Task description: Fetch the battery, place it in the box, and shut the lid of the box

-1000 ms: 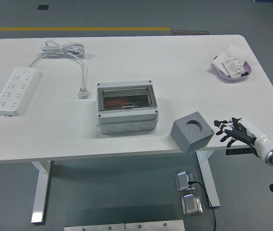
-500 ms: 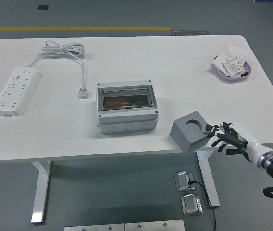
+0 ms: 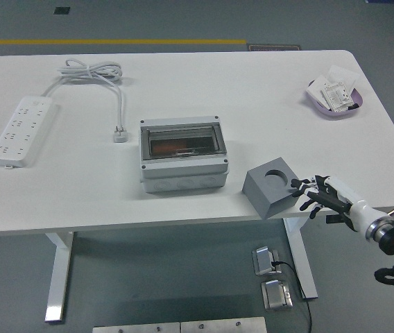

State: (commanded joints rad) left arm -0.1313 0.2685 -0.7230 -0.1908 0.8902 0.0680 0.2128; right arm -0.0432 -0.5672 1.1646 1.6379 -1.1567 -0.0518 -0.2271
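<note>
The right robot hand (image 3: 313, 193) is seen at the counter's (image 3: 266, 104) near right edge, its black fingers (image 3: 300, 185) spread and touching the right side of one grey cube (image 3: 271, 189) with a round hole on top; nothing is grasped. One grey box (image 3: 182, 153) with a clear lid lies well apart to the left, the lid down and something orange seen through it. One white power strip (image 3: 21, 130) with a coiled cord and one purple tray (image 3: 336, 99) of small packets are also present. No writing can be read.
</note>
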